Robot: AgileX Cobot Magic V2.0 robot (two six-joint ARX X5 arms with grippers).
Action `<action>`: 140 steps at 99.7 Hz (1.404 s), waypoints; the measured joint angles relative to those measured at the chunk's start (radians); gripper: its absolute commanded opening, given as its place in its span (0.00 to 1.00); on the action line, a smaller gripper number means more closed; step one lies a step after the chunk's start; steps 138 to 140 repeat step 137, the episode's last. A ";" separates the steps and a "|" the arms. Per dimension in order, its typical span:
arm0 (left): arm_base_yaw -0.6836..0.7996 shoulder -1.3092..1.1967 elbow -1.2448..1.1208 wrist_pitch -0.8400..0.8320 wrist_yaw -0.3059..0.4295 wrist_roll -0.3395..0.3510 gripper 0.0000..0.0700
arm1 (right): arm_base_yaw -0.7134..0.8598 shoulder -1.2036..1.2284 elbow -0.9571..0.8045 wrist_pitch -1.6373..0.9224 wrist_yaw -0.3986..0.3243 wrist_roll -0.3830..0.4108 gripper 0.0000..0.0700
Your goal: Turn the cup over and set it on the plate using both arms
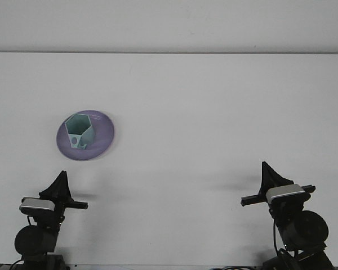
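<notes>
A pale green cup (pixel 79 130) with flat angled sides stands on a purple plate (pixel 103 139), mouth up, so I can look down into it. A small handle shows at its near side. Cup and plate sit on the left half of the white table (pixel 214 112).

The left pincer (pixel 60 184) is at the near edge, drawn back close to its arm's base. The plate lies beyond it, a little to its right, with bare table between them. It has hold of nothing. From here I see only a dark pointed shape, so I cannot tell how far its fingers are parted.

The right pincer (pixel 267 173) is at the near edge on the other side, well apart from the plate, which lies far to its left and farther back. It too carries nothing, and I cannot tell its opening either.
</notes>
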 measured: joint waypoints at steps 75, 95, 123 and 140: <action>0.000 0.000 0.000 -0.003 0.000 0.000 0.02 | -0.337 -0.316 -0.449 0.158 -0.151 -0.168 0.00; 0.000 0.000 0.000 -0.003 0.000 0.000 0.02 | -0.337 -0.315 -0.449 0.158 -0.149 -0.167 0.00; 0.000 0.000 0.000 -0.003 0.000 0.000 0.02 | -0.337 -0.315 -0.449 0.158 -0.148 -0.167 0.00; 0.000 0.000 0.000 -0.003 0.000 0.000 0.02 | -0.337 -0.315 -0.449 0.158 -0.148 -0.167 0.00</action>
